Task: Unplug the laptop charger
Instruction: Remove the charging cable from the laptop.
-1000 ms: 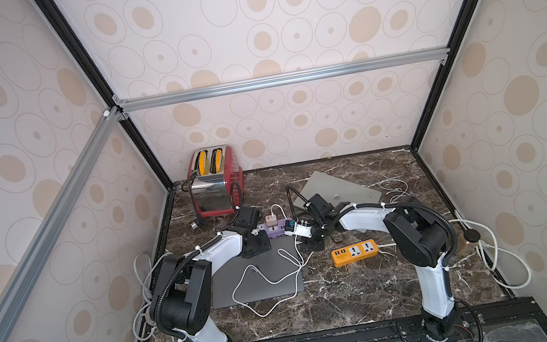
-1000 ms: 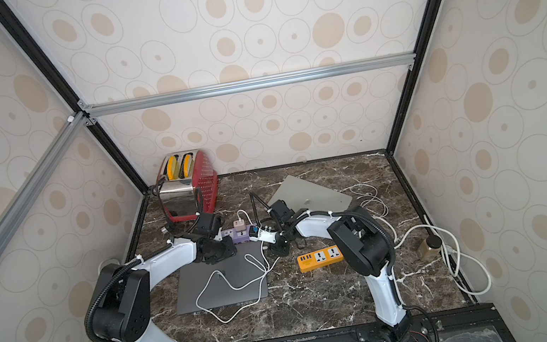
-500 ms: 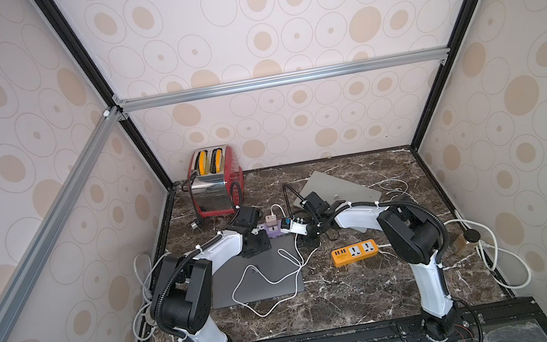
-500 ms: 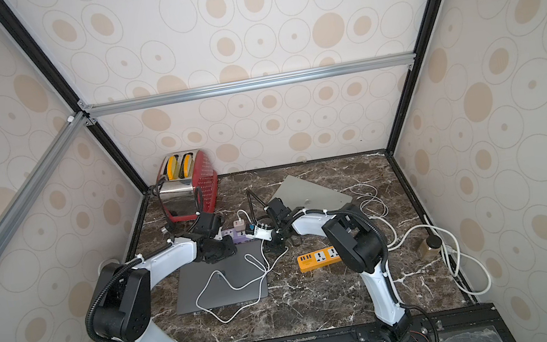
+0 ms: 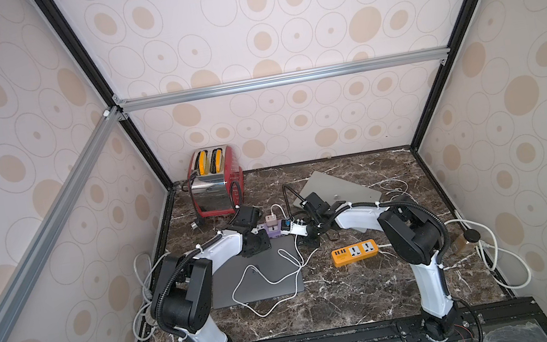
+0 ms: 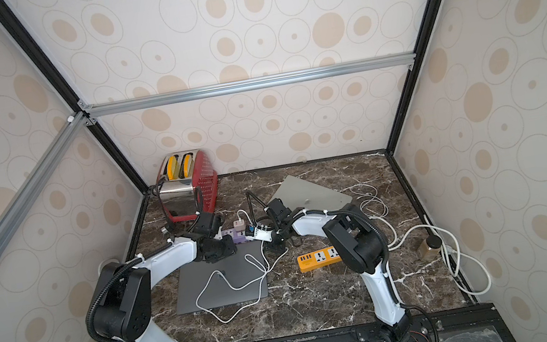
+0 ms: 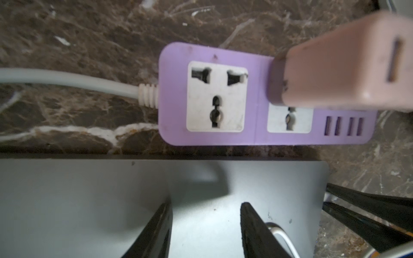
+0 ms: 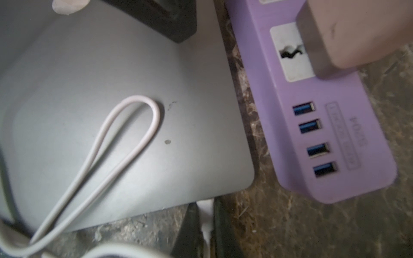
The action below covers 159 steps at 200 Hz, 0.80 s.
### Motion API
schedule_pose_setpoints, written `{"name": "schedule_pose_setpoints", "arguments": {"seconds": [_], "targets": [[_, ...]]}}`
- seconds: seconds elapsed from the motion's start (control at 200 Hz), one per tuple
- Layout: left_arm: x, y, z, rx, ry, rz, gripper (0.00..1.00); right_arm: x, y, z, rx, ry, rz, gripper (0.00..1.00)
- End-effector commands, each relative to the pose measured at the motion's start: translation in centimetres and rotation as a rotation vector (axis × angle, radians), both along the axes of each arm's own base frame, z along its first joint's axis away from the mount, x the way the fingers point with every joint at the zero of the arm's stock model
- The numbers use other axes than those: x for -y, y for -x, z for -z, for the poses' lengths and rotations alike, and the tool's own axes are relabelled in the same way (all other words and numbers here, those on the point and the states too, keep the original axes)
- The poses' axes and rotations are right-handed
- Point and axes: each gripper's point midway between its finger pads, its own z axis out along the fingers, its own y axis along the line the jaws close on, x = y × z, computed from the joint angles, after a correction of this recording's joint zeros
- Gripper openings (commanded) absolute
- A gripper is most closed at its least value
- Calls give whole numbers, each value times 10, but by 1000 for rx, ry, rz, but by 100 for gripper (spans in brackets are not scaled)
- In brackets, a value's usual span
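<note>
At the one o'clock corner of the dark grey closed laptop (image 5: 255, 279), the right gripper (image 8: 203, 204) was pinched together on the white charger plug (image 8: 204, 221).
The plug sat against the lid's edge, its white cable (image 8: 125, 145) looping over the lid; the left gripper (image 7: 205, 204) hung with jaws apart over the lid's twelve o'clock edge, holding nothing, and just beyond at twelve o'clock lay the purple plastic power strip (image 7: 174, 93) with a pale pink block adapter (image 7: 335, 67) plugged in.

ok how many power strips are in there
2. A purple power strip lies along the far edge of the dark grey laptop; an orange power strip lies on the marble tabletop beside the right arm. The arms may hide more.
</note>
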Motion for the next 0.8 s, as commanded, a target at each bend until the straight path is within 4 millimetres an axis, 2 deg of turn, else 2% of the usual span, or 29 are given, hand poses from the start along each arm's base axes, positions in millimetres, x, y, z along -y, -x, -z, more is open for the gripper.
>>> {"name": "schedule_pose_setpoints", "arguments": {"seconds": [0.0,0.386,0.586,0.791], "targets": [[-24,41,47,-201,-86,-34,51,13,12,2,-7,70,-37,8],[-25,42,50,-208,-96,-37,51,25,11,-8,16,160,-80,7],[-25,41,51,-207,-91,-36,51,37,14,1,18,213,-75,7],[-25,42,52,-212,-95,-35,51,42,6,-8,3,166,-32,7]]}}
